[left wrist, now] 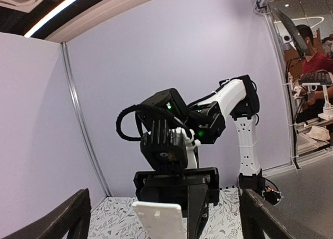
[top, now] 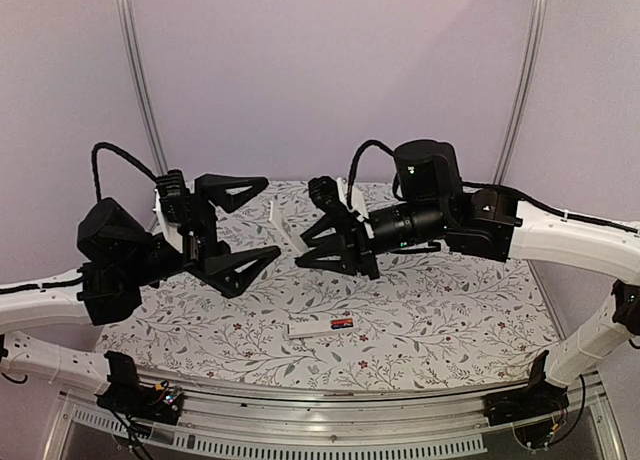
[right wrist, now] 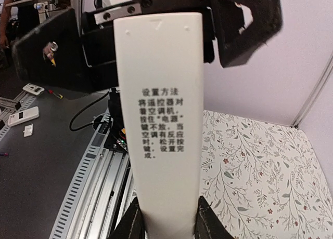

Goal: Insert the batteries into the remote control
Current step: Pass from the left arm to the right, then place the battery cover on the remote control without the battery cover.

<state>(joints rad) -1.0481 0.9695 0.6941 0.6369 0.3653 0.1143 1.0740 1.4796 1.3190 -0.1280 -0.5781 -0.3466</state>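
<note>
In front of me is the table (top: 450, 310) with its flowered cloth, and both arms are lifted above it, facing each other. The thing held is the remote control's battery cover — a slim white bar with some printed lines of Chinese text on the side that the right wrist camera sees. It is in the air over the middle of the table, not lying on it.

The right gripper (top: 306, 225) is closed on the near end of this bar, one finger on each long edge. The left gripper (top: 264, 218) stands fully wide and has hold of nothing; the free end of the bar points into its gap, apart from both fingers.

Nearer to me on the cloth lies a small flat white piece (top: 312, 329). At its right end are the batteries (top: 343, 323) — one red, one dark. Whether they touch the piece I cannot tell.
</note>
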